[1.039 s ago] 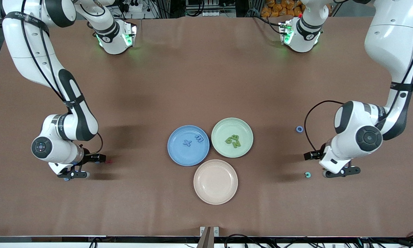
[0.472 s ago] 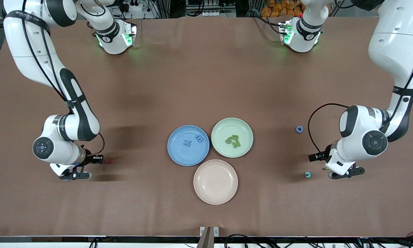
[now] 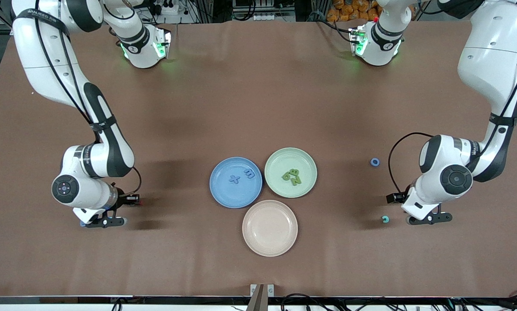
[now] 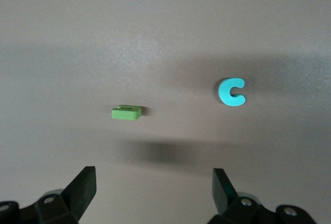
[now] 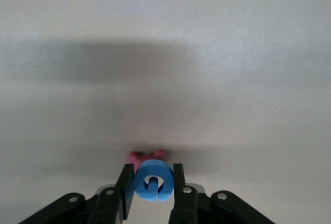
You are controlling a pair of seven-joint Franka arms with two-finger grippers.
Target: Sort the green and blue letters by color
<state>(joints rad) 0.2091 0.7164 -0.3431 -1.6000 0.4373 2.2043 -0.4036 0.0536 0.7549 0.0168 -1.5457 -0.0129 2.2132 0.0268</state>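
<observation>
Round blue letter (image 5: 152, 181), curled centre

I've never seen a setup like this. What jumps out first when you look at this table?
Three plates sit clustered mid-table: a blue plate holding blue letters, a green plate holding green letters, and an empty pink plate nearest the camera. At the right arm's end, the right hand is shut on a blue letter. At the left arm's end, the left hand hangs open over a small green piece, with a teal C beside it.
</observation>
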